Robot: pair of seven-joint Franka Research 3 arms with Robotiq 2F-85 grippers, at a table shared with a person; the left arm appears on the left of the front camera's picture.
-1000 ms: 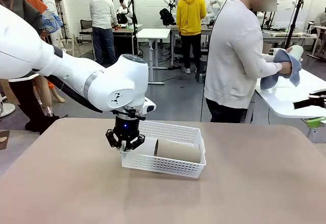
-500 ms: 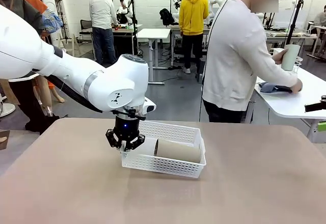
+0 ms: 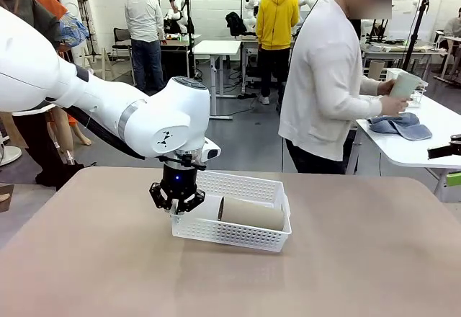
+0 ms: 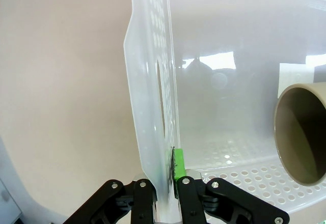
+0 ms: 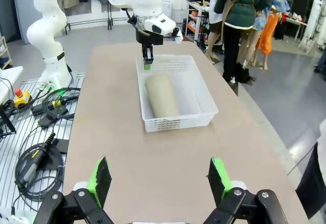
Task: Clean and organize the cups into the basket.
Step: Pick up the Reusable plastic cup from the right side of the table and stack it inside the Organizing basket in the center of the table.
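Observation:
The white lattice basket [image 3: 238, 181] sits mid-table. One tan-brown cup [image 3: 251, 214] lies on its side inside it; its open mouth [image 4: 300, 132] faces my left wrist camera. My left gripper [image 3: 178, 203] hangs straight down at the basket's left end, shut on that end wall [image 4: 147, 81], one finger on either side beside the handle cutout. My right gripper [image 5: 158, 183] hovers open beyond the table's right end, looking along the table at the basket [image 5: 179, 123], the cup [image 5: 160, 98] and the left gripper [image 5: 147, 61]. Across the table, a person holds a pale mint-green cup [image 3: 405, 84].
A blue cloth [image 3: 398, 124] lies on a white side table [image 3: 403, 151] at the far right, where the person stands. Bare tan tabletop [image 3: 108, 259] surrounds the basket. Cables and a robot base [image 5: 48, 71] lie off the table's near side.
The person has laid the blue cloth on the side table and now holds the mint-green cup out in front. Neither my left arm nor the basket has moved; my right gripper has shifted slightly to the right.

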